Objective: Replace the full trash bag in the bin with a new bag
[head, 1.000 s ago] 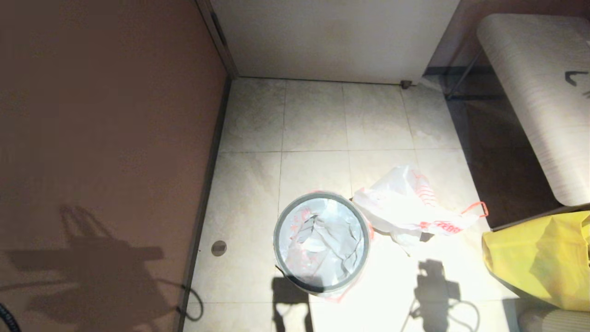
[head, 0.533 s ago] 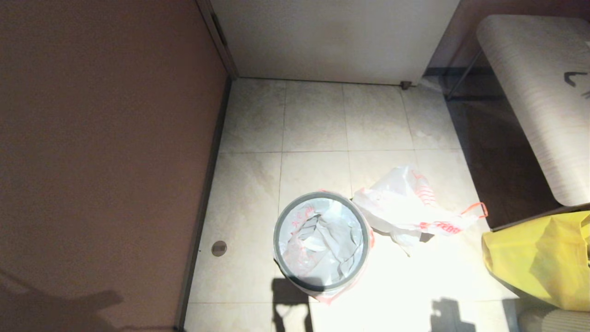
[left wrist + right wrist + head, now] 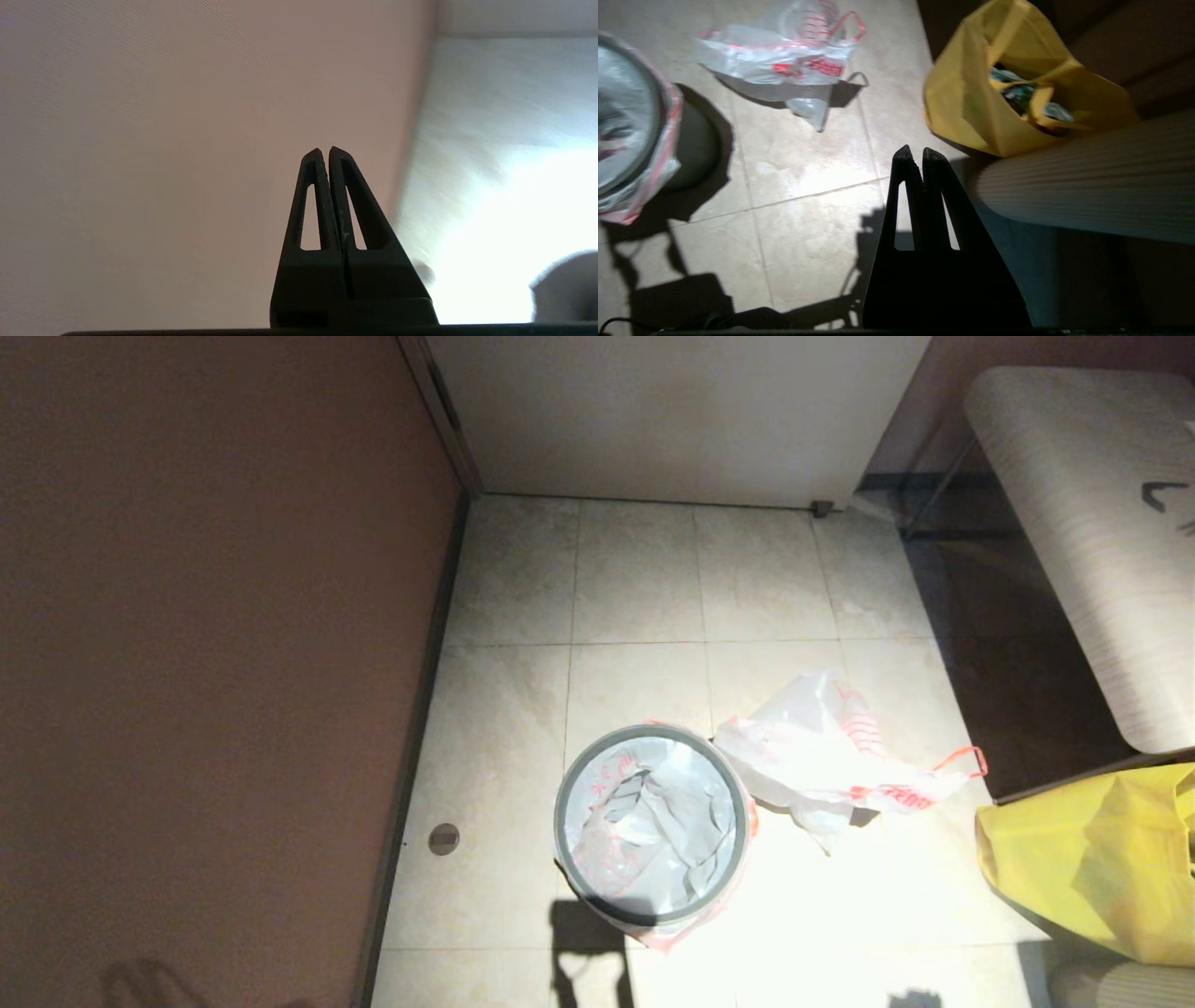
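Observation:
The bin [image 3: 559, 821] stands on the tiled floor, black with a grey hoop round its rim. The new bag [image 3: 653, 831] lines it, limp and crumpled, its red hem folded over the outside. Just right of the bin, the full trash bag [image 3: 822, 761] lies on the floor with a red drawstring loop pointing right. The right wrist view shows the bin [image 3: 696, 154], the new bag [image 3: 616, 107] and the full trash bag [image 3: 784, 60]. My right gripper [image 3: 913, 149] is shut and empty above the floor, well short of them. My left gripper [image 3: 324, 150] is shut and empty, facing the brown wall.
A big yellow bag [image 3: 1092, 859] with wrappers inside sits at the right, beside a ribbed pale cushion [image 3: 1087, 182]. A pale table [image 3: 1083, 523] fills the far right. The brown wall [image 3: 205, 663] runs along the left. A floor drain [image 3: 443, 838] lies left of the bin.
The arms' shadows on the wall and on the floor near the bin have slid toward the near edge and almost out of view. Bin and bags have not moved.

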You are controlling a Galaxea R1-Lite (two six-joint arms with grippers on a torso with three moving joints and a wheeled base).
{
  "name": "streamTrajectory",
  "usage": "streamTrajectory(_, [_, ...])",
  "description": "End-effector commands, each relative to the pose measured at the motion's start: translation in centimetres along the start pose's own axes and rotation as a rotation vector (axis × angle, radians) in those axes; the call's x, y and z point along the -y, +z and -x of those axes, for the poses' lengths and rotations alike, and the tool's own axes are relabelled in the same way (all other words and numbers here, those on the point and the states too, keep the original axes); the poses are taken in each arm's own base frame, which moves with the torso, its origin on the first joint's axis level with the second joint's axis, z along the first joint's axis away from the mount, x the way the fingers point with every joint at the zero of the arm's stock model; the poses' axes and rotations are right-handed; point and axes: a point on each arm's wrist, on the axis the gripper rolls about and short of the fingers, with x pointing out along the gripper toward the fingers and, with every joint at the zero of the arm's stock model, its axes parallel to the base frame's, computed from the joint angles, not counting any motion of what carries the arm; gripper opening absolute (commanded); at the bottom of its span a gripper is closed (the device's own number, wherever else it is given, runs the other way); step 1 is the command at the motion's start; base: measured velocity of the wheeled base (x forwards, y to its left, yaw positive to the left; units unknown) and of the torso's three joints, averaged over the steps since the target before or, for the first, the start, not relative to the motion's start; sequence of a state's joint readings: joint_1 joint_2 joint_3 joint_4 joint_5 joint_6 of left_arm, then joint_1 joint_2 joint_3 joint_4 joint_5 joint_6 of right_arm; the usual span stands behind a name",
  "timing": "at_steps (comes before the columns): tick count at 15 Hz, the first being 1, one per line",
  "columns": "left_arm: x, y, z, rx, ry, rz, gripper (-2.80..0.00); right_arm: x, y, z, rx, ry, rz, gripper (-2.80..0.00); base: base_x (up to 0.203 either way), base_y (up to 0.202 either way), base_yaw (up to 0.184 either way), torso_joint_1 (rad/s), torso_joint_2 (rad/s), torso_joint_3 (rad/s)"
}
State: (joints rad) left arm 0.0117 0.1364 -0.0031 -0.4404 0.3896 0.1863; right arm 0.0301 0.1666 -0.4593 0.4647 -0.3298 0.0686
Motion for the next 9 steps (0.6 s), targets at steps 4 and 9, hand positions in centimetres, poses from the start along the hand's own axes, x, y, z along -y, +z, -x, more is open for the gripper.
streamTrajectory(4, [0.5,-2.9,1.7,-0.119,-0.318,0.087,-2.8,-0.7,-5.9,-1.9,0.052,0.169,-0.015,-2.8,0.0,0.0,0.0,0.0,0.0,0.0])
streamTrajectory(9, [0.9,-4.3,2.1,-0.251,-0.439,0.076,-2.8,-1.5,-7.5,-3.7,0.155,0.291,0.038,-2.8,0.0,0.0,0.0,0.0,0.0,0.0])
